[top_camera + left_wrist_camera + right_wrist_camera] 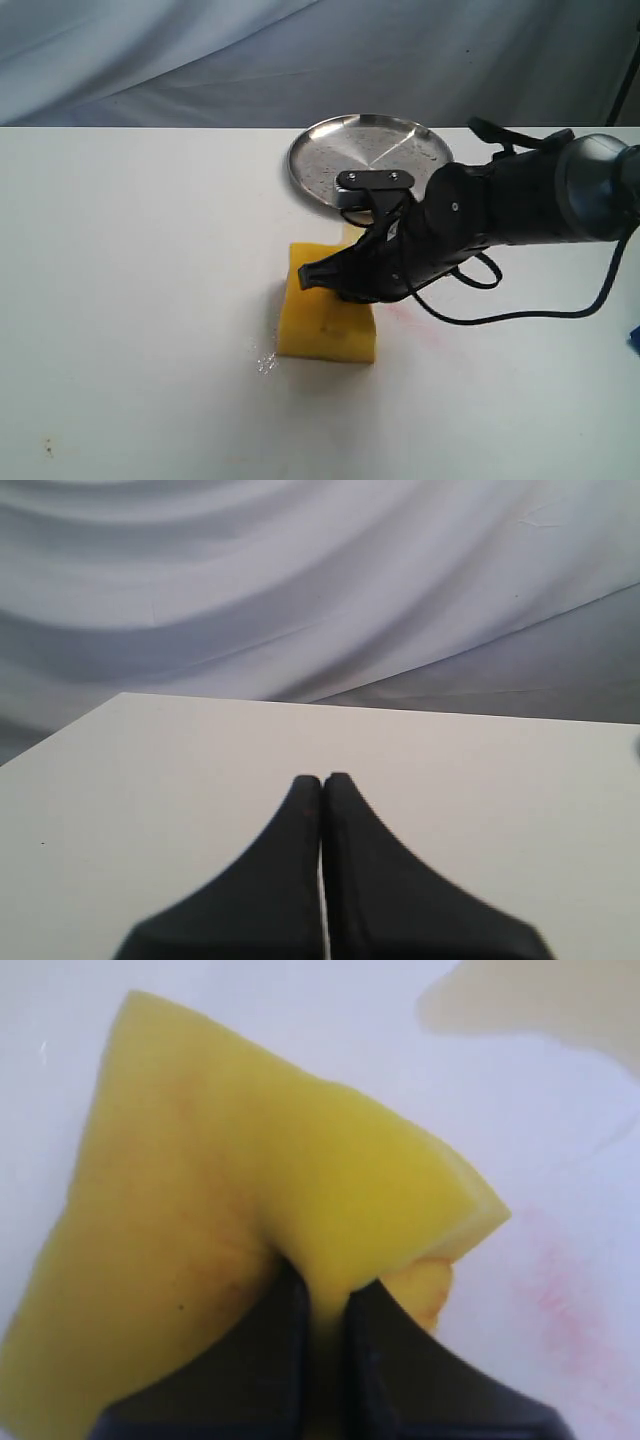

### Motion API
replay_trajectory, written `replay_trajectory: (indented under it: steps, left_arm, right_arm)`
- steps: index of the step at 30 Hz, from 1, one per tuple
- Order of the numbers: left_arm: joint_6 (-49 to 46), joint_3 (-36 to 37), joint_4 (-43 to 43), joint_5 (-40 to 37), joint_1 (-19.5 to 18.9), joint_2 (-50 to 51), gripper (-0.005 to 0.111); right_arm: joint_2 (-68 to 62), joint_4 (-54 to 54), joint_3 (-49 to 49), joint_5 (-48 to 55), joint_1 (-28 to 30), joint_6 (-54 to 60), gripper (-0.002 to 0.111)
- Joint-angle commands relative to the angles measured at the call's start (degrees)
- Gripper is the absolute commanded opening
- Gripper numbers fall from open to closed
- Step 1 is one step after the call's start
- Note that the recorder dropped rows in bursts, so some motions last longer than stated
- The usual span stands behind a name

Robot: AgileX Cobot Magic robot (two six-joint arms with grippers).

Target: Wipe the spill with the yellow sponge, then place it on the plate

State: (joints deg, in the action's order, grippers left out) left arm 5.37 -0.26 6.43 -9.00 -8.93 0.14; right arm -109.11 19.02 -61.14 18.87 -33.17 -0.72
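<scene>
The right gripper has its fingers drawn in narrow on the yellow sponge, pinching a fold of foam so hard that the block bulges up around them. The right wrist view shows this best. There the sponge creases between the two dark fingers, and one corner is bent over.

The sponge sits on the worktop about midway between the left and right edges, somewhat nearer the front edge than the back. The plate lies empty at the back edge, a little right of middle, and apart from the sponge.

The spill shows best in the right wrist view, as a pale amber puddle. It lies near the sponge's far corner without touching it. From where I stand the arm covers part of that patch of table, but I can see it lies on the plate's side of the sponge. A faint pink smear marks the surface beside the sponge (not the mess that matters).

The left gripper has its fingers pressed together on nothing, over bare white table, and takes no part in this.

My reading is that the grasp is made and the wiping is not yet done. The next move calls for pressing the sponge flat and dragging it right across the puddle, with enough downward force to soak rather than push the liquid along. After that comes a lift over the plate's rim and a release onto it.
</scene>
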Motion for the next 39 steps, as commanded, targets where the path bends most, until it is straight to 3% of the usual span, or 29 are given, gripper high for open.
replay_trajectory:
  steps: [1,12,39]
  left_arm:
    - [0.2,0.3,0.1,0.2,-0.2,-0.1,0.0]
    - [0.2,0.3,0.1,0.2,-0.2,-0.1,0.0]
    - [0.2,0.3,0.1,0.2,-0.2,-0.1,0.0]
  right_arm:
    - [0.2,-1.9,-1.3,-4.5,3.6,-0.6,0.0]
    - [-7.6,-5.1,-14.6,2.8,5.2,-1.6,0.0]
    - [-9.3,-13.0,-14.7,9.8,14.5,-5.8,0.0]
